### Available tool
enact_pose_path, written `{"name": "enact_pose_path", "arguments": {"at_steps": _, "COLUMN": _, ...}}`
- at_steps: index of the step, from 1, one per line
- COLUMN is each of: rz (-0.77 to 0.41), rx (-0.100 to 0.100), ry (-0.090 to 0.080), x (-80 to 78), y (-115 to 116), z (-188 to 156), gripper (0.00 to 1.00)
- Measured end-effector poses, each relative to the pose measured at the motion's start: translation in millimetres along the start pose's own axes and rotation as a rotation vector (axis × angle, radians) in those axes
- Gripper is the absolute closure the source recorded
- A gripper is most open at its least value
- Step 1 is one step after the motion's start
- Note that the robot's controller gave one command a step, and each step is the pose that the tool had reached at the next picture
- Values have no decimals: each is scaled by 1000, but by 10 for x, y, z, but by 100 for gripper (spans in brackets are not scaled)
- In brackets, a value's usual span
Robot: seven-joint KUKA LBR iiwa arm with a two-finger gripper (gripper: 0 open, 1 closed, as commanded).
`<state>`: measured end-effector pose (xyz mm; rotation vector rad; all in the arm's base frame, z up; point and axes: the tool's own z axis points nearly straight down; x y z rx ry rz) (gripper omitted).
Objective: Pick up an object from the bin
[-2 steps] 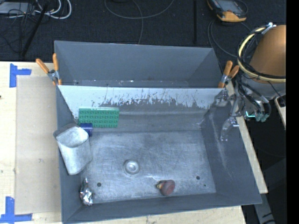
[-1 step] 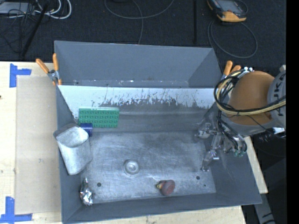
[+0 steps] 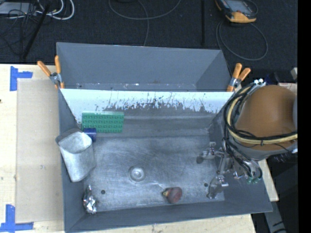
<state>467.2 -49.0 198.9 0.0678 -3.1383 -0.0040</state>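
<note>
As I read the bin (image 3: 146, 67) from its near wall outward, the first thing I meet is a scrap of crumpled foil (image 3: 90, 200) in the near left corner. Along the same wall, right of centre, lies a small reddish-brown lump (image 3: 172, 194). It is the loose thing nearest the end effector (image 3: 213, 174), which hangs over bare floor on the right side, just right of the lump and a little farther back. I see its two fingers spread apart with nothing between them, and neither touches the lump. A round metal ring (image 3: 137, 173) lies flat near the middle of the floor. On the left, a silvery-grey metal cup (image 3: 77, 154) leans against the side wall. Farthest back, a green studded plate (image 3: 102, 122) rests against the far slope, just above the cup.
</note>
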Motion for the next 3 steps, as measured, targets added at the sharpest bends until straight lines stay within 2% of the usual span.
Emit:
{"name": "enact_pose_path", "arguments": {"at_steps": 1, "rz": 24, "rx": 0, "ry": 8, "x": -418, "y": 671, "z": 1067, "gripper": 0}}
{"name": "enact_pose_path", "arguments": {"at_steps": 2, "rz": 25, "rx": 3, "ry": 6, "x": -417, "y": 639, "z": 1022, "gripper": 100}}
{"name": "enact_pose_path", "arguments": {"at_steps": 3, "rz": -224, "rx": 4, "ry": -11, "x": -385, "y": 709, "z": -1305, "gripper": 100}}
